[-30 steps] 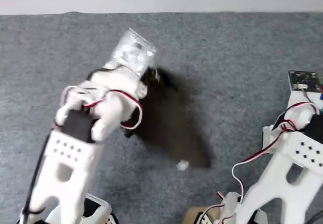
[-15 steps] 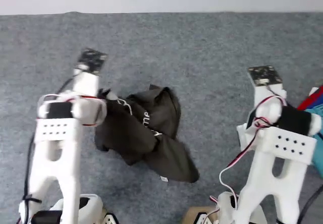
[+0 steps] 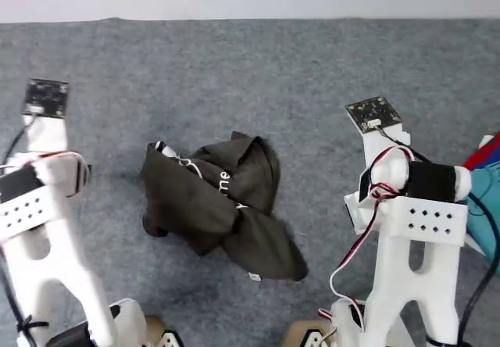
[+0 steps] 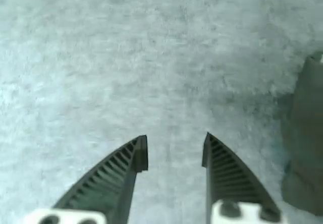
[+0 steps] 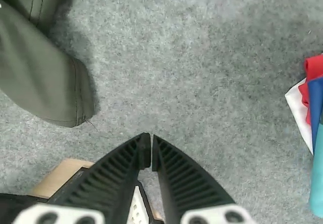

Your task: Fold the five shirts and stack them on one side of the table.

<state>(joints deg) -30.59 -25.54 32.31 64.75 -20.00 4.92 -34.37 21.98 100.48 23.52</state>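
Note:
A dark olive shirt [image 3: 219,202] lies crumpled in a heap in the middle of the grey table. My left arm [image 3: 39,198] stands to the left of it, apart from the cloth. My left gripper [image 4: 174,151] is open over bare felt, with the shirt's edge [image 4: 305,133] off to one side. My right arm [image 3: 406,198] stands to the right of the heap. My right gripper [image 5: 151,144] is shut with nothing in it, above bare felt, a short way from a fold of the shirt [image 5: 35,72].
A pile of coloured shirts, red, blue and teal [image 3: 486,183], lies at the table's right edge [image 5: 313,98]. A tan block [image 5: 55,178] sits by the right arm's base. Grey felt [image 3: 312,73] stretches behind the heap.
My left arm let go of the dark shirt and swung away to the left; the shirt now lies in a heap. My right arm shifted inward towards the centre.

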